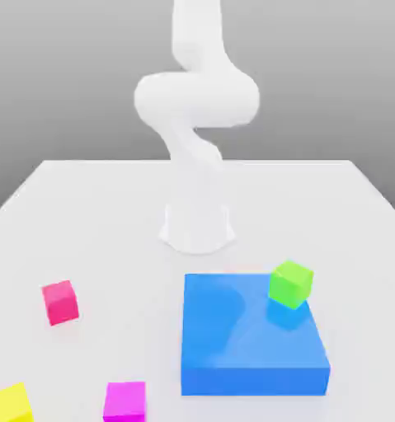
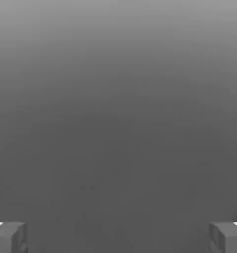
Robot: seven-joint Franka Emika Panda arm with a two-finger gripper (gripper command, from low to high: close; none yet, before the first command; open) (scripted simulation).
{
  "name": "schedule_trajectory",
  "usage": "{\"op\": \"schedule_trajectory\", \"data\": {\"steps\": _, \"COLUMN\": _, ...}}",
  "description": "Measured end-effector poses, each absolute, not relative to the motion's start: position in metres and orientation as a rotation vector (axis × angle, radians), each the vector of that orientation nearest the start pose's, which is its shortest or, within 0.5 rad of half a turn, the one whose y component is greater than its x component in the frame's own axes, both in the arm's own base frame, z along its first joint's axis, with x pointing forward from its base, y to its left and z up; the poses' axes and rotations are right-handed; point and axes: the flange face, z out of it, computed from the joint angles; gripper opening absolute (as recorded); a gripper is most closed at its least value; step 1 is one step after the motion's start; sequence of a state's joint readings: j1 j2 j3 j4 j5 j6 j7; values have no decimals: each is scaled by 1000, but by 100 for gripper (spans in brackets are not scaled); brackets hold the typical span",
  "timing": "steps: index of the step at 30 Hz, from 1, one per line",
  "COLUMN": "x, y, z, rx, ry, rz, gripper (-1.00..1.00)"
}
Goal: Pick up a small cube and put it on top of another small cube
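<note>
Note the gripper point(image 2: 118, 238) wide open and empty, presumably for straddling the reddish-pink cube point(image 1: 60, 303), flat on the table point(image 1: 110, 222) at the exterior view's left, before stacking on the magenta cube point(image 1: 124, 401), lower left, apparently table-supported despite the cropped base.

Pale, evenly lit tabletop point(image 1: 110, 214) against a plain grey backdrop point(image 1: 68, 82), darker toward the table's far edge.
</note>
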State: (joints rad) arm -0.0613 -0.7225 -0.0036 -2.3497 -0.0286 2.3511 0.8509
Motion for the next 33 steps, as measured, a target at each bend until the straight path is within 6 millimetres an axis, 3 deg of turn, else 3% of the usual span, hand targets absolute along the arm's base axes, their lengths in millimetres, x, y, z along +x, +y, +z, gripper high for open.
{"op": "schedule_trajectory", "data": {"steps": 4, "x": 410, "y": -76, "z": 580, "rx": -2449, "ry": 1456, "rz": -843, "gripper": 0}}
{"op": "schedule_trajectory", "data": {"steps": 8, "x": 418, "y": -130, "z": 497, "rx": -2407, "ry": 1710, "rz": -702, "gripper": 0}}
{"op": "schedule_trajectory", "data": {"steps": 12, "x": 403, "y": -181, "z": 414, "rx": -2324, "ry": 1953, "rz": -543, "gripper": 0}}
{"op": "schedule_trajectory", "data": {"steps": 17, "x": 358, "y": -229, "z": 315, "rx": -2165, "ry": 2229, "rz": -323, "gripper": 0}}
{"op": "schedule_trajectory", "data": {"steps": 24, "x": 266, "y": -262, "z": 200, "rx": -1838, "ry": 2545, "rz": -22, "gripper": 0}}
{"op": "schedule_trajectory", "data": {"steps": 30, "x": 267, "y": -254, "z": 142, "rx": -1851, "ry": 2537, "rz": -1, "gripper": 0}}
{"op": "schedule_trajectory", "data": {"steps": 31, "x": 267, "y": -254, "z": 135, "rx": -1852, "ry": 2538, "rz": -1, "gripper": -100}}
{"op": "schedule_trajectory", "data": {"steps": 33, "x": 267, "y": -254, "z": 135, "rx": -1852, "ry": 2538, "rz": -1, "gripper": -100}}
